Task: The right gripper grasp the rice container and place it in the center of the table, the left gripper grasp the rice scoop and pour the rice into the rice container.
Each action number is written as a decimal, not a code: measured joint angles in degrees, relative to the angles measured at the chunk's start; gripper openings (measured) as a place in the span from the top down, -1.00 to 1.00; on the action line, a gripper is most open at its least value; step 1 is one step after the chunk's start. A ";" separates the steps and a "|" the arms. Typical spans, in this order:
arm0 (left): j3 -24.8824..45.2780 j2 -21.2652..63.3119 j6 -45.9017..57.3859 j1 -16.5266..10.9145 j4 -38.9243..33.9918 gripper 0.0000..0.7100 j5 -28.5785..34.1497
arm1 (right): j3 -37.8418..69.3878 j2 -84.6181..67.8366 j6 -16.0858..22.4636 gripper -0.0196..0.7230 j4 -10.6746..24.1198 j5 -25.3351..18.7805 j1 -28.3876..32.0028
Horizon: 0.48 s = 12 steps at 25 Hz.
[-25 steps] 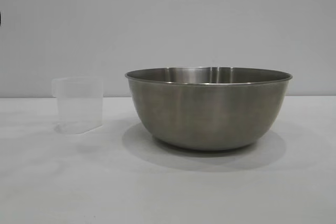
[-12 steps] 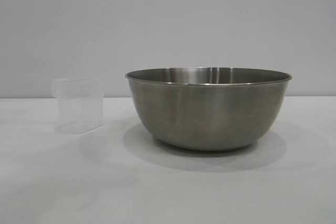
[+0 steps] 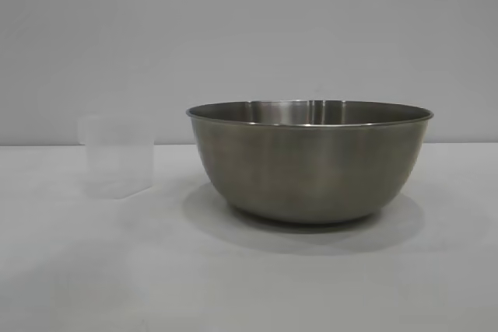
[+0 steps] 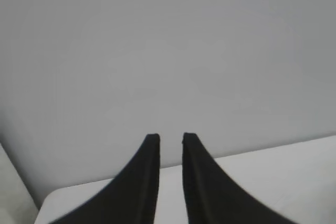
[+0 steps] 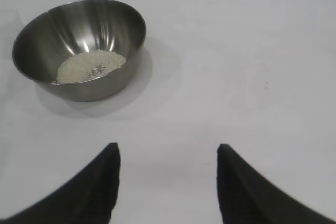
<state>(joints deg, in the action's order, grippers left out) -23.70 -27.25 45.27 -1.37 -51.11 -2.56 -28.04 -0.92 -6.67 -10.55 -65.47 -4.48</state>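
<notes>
- Large round stainless-steel mixing bowl (image 3: 310,162) sits upright on the plain white table (image 3: 249,285), with a pale heap of rice grains (image 5: 90,66) on its floor.
- Small clear plastic measuring cup (image 3: 117,155) stands upright, empty, just beside the bowl; not touching it.
- Left black claw gripper (image 4: 171,139): fingers nearly closed, nothing between them, clear of the bowl.
- Right black claw gripper (image 5: 168,153): spread apart, empty, well apart from the bowl.
</notes>
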 joint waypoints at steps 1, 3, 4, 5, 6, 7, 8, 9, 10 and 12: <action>0.00 0.49 1.03 0.00 -1.04 0.75 0.25 | 0.00 0.00 0.00 -0.13 0.00 0.00 0.00; 0.00 0.63 1.98 0.00 -2.06 0.75 0.60 | 0.00 0.00 0.00 -0.13 0.00 0.00 0.00; 0.10 0.63 2.15 0.00 -2.30 0.75 0.60 | 0.00 0.00 0.00 -0.13 0.00 0.00 0.00; 0.10 0.63 2.28 0.00 -2.41 0.75 0.71 | 0.00 0.00 0.00 -0.13 0.00 0.00 0.00; 0.10 0.63 2.37 0.00 -2.41 0.75 0.69 | 0.00 0.00 0.00 -0.13 0.00 0.00 0.00; 0.10 0.63 2.53 0.00 -2.41 0.75 0.69 | 0.00 0.00 0.00 -0.13 0.00 0.00 0.00; 0.10 0.63 3.03 0.00 -2.41 0.75 0.69 | 0.00 0.00 0.00 -0.13 0.00 0.00 0.00; 0.10 0.63 3.41 0.00 -2.41 0.75 0.69 | 0.00 0.00 0.00 -0.13 0.00 0.00 0.00; 0.10 0.63 3.66 0.00 -2.41 0.75 0.69 | 0.00 0.00 0.00 -0.13 0.00 0.00 0.00; 0.10 0.63 3.88 0.00 -2.41 0.75 0.69 | 0.00 0.00 0.00 -0.13 0.00 0.00 0.00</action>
<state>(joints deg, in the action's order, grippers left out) -23.60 -26.62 49.15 -1.37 -53.52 -1.87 -28.04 -0.92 -6.67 -10.55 -65.47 -4.48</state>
